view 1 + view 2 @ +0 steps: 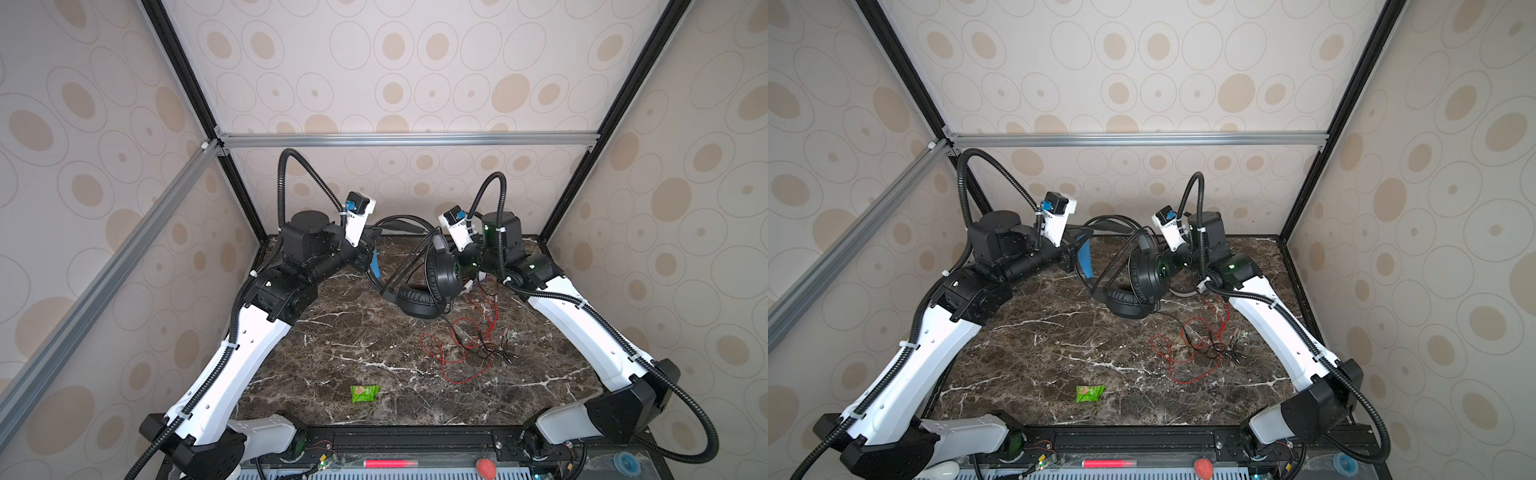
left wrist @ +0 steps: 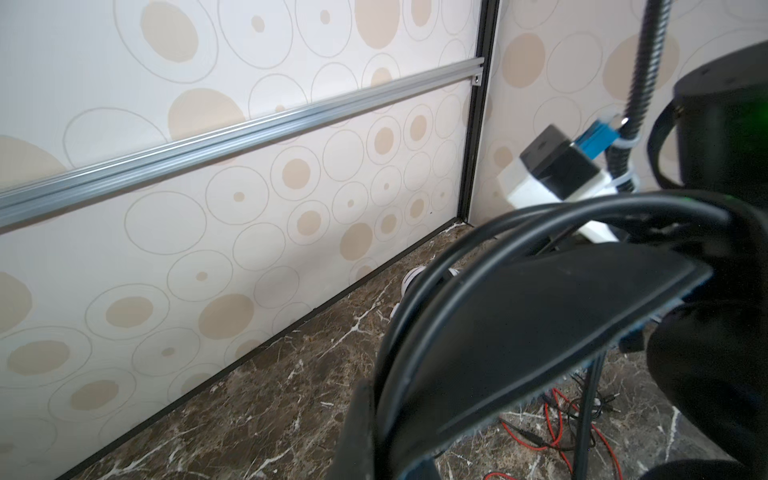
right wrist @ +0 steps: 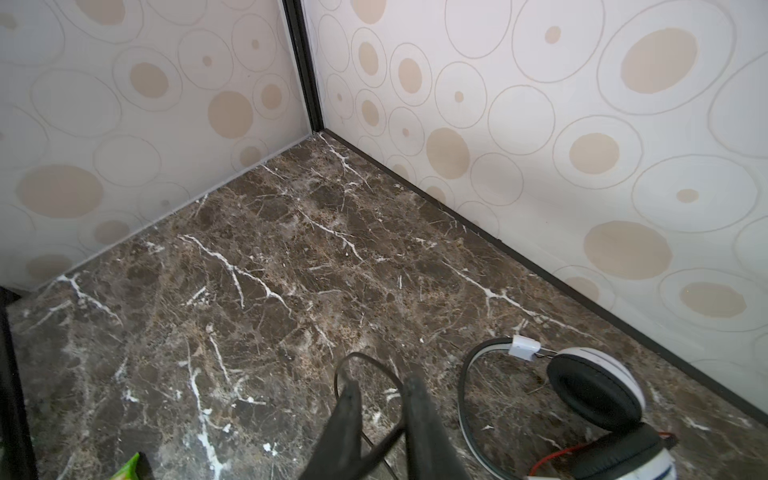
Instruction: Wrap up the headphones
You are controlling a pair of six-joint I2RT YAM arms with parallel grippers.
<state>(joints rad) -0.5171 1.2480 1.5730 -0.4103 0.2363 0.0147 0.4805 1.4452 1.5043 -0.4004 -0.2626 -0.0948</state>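
Observation:
The black headphones [image 1: 444, 276] hang at the back middle in both top views, one ear cup upright and the other hanging above the table [image 1: 332, 332]. My left gripper [image 2: 386, 449] is shut on their headband [image 2: 540, 316], where the blue inner band [image 1: 376, 266] shows. My right gripper [image 3: 383, 382] sits behind the upright ear cup. Its fingers stand slightly apart, and a loop of the thin black cable [image 3: 365, 361] crosses the gap. The white headphones [image 3: 594, 382] lie flat under the right arm. Their red cable [image 1: 469, 345] sprawls over the table.
A green snack packet [image 1: 364, 393] lies near the table's front edge. The cables' plugs [image 1: 505, 353] rest to the right of the red tangle. Patterned walls close in the back and both sides, with black posts in the corners.

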